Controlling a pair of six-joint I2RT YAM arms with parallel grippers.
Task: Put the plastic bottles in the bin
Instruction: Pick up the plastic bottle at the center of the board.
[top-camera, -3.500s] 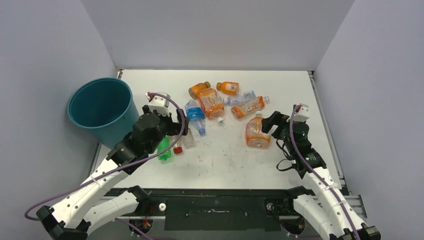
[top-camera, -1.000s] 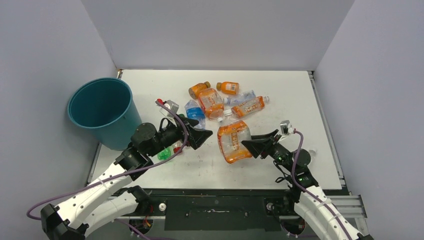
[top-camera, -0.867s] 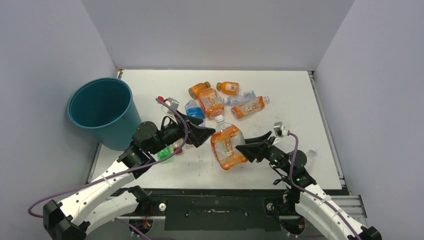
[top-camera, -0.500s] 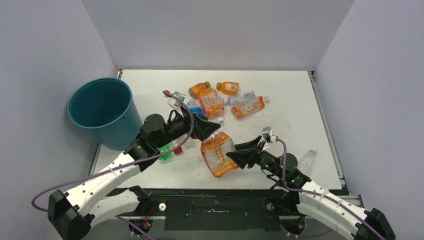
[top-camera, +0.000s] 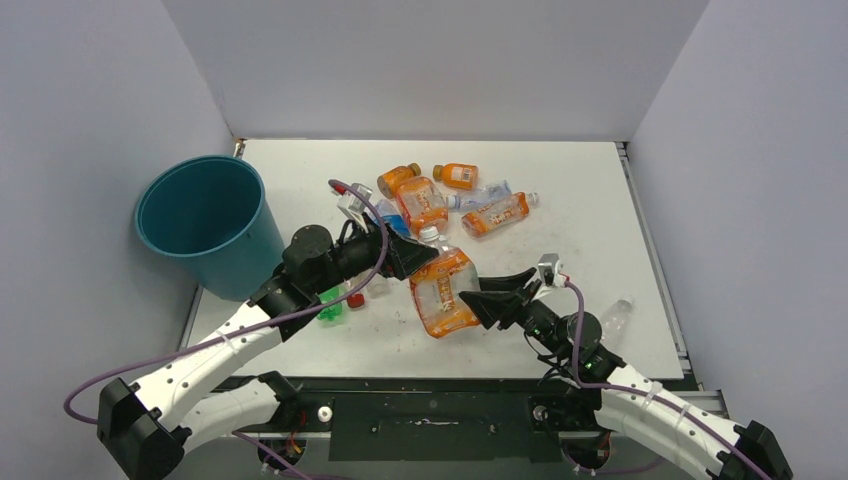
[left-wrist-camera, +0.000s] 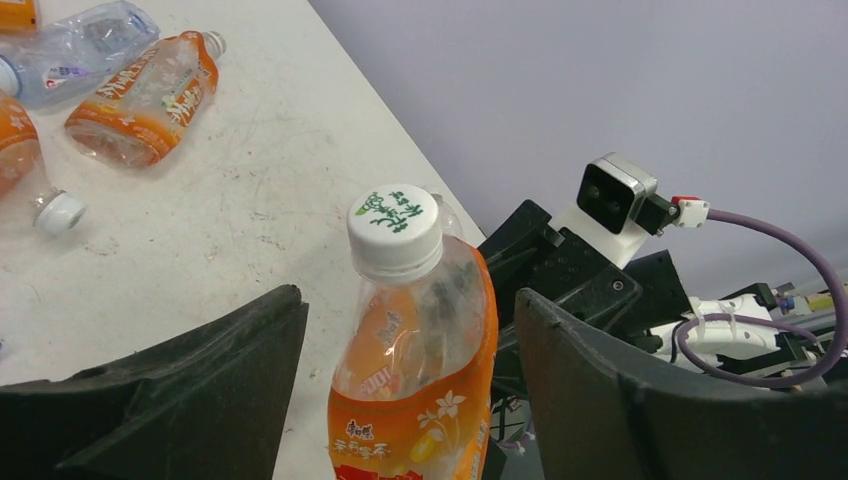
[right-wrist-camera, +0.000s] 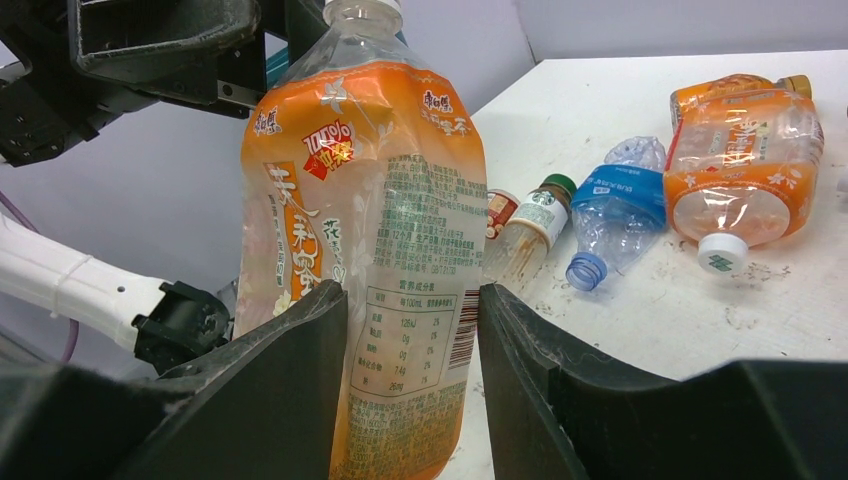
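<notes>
A large orange-labelled plastic bottle with a white cap hangs upright above the table. My right gripper is shut on its lower body. My left gripper straddles the bottle's neck from the other side, open, with a gap on each side. In the top view the left gripper and right gripper face each other over the table's middle. The teal bin stands at the far left. More plastic bottles lie at the back centre.
An orange bottle, a crushed blue-labelled one and a small brown-capped one lie behind the held bottle. A green bottle lies under the left arm. A clear bottle lies near the right arm. Grey walls enclose the table.
The right gripper carried the orange bottle left to the left gripper. The left gripper came forward round its neck, and its fingers have narrowed in the last half second.
</notes>
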